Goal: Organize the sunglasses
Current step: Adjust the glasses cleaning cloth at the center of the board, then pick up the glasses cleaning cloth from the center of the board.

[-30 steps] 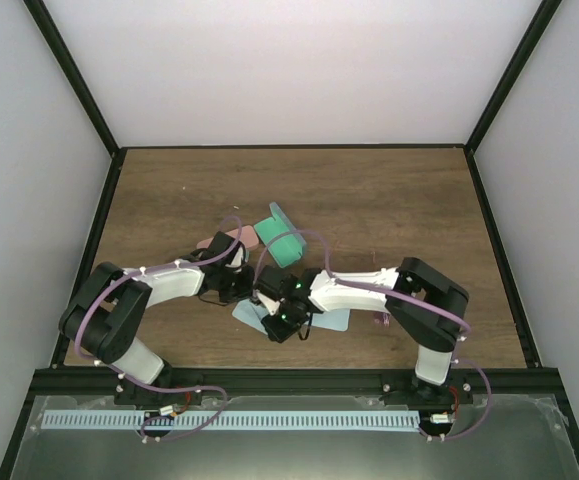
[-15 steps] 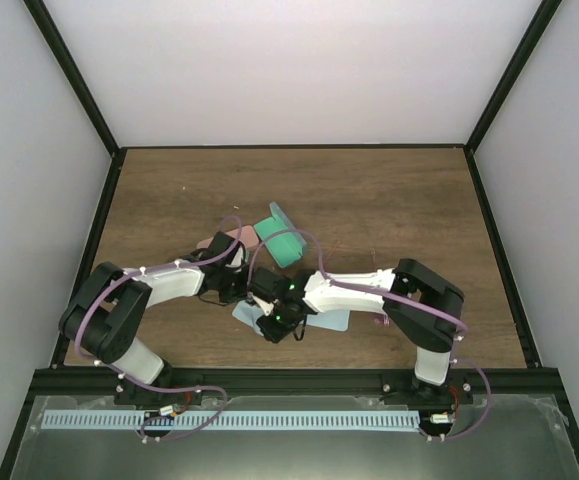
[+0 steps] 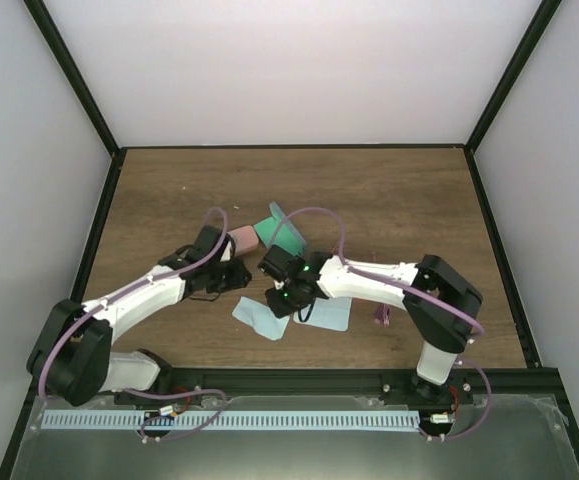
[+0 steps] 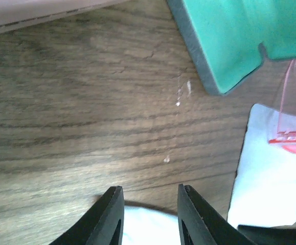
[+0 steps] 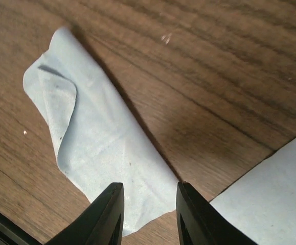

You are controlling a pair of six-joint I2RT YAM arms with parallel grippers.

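My left gripper (image 4: 149, 217): fingers parted, nothing between them, low over the bare wood of the table (image 4: 86, 112). My right gripper (image 5: 146, 217): fingers also parted and empty, above the edge of a folded pale blue cloth (image 5: 101, 148). Red sunglasses (image 4: 292, 140): lying on a second cloth (image 4: 270, 189), near the teal case (image 4: 224, 35). Pinkish-purple sunglasses (image 3: 381, 318): on the table, right of both cloths.

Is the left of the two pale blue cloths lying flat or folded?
Partly folded: one corner of the cloth curls back over itself; the rest lies flat.
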